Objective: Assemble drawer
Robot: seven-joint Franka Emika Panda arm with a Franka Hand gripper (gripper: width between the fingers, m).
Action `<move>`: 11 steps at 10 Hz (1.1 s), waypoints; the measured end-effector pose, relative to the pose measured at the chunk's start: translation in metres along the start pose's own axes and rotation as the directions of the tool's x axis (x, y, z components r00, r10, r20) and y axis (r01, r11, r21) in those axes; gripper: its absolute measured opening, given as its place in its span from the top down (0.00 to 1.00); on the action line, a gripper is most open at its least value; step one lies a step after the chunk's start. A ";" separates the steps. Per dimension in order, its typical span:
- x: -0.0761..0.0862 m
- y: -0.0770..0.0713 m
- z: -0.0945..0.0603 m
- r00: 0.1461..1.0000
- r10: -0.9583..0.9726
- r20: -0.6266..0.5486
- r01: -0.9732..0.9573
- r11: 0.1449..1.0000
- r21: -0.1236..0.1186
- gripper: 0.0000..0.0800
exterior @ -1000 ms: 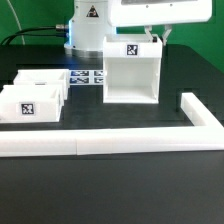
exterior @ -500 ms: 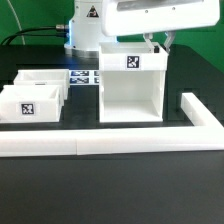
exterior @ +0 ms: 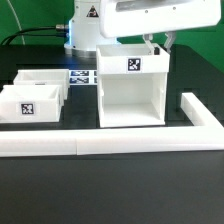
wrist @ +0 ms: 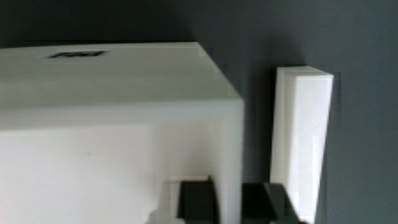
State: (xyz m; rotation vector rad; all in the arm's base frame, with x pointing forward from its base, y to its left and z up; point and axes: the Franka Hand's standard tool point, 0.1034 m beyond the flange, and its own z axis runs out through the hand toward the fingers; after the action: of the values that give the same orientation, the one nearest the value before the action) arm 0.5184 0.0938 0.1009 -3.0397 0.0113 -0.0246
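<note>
A black bench (exterior: 110, 185) fills the scene, bare in the foreground. Nearest on it lies one white L-shaped rail (exterior: 120, 142): its long run crosses the front, and its short run goes back along the exterior view's right.

Behind the long run, on the exterior view's left, sit two small white drawer boxes, both open at the top. The front drawer box (exterior: 30, 105) shows one black-and-white tag on its near face. The rear drawer box (exterior: 42, 78) sits just behind it, so close that I cannot tell whether they touch.

In the middle stands the one drawer cabinet (exterior: 132, 95), upright, with its open front facing the camera and one tag on the strip above the opening. It is inside the corner of the rail, near the short run but apart from it.

The single pincer (exterior: 157, 42) comes down from above at the cabinet's far corner on the exterior view's right. In the wrist view the pincer (wrist: 231, 205) has one dark finger on each side of the cabinet's thin side wall, clamped on it, and the rail shows as a white bar just beyond.

Farther back, the marker board (exterior: 84, 76) lies flat between the rear drawer box and the cabinet. Behind it rises the arm's white base (exterior: 85, 30).
</note>
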 end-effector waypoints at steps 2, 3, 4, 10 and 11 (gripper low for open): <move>0.001 0.000 0.000 1.000 0.000 -0.001 0.000 1.000 0.000 0.95; 0.009 0.004 0.001 1.000 0.004 0.001 -0.004 1.000 0.003 0.95; 0.025 0.007 0.001 1.000 0.013 -0.005 -0.013 1.000 0.006 0.95; 0.045 0.006 -0.001 0.993 0.115 -0.032 -0.115 0.993 0.015 0.95; 0.045 0.006 -0.002 0.989 0.143 -0.032 -0.142 0.990 0.016 0.95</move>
State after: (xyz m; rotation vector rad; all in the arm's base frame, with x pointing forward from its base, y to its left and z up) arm 0.5632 0.0875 0.1025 -3.0160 0.2300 -0.0636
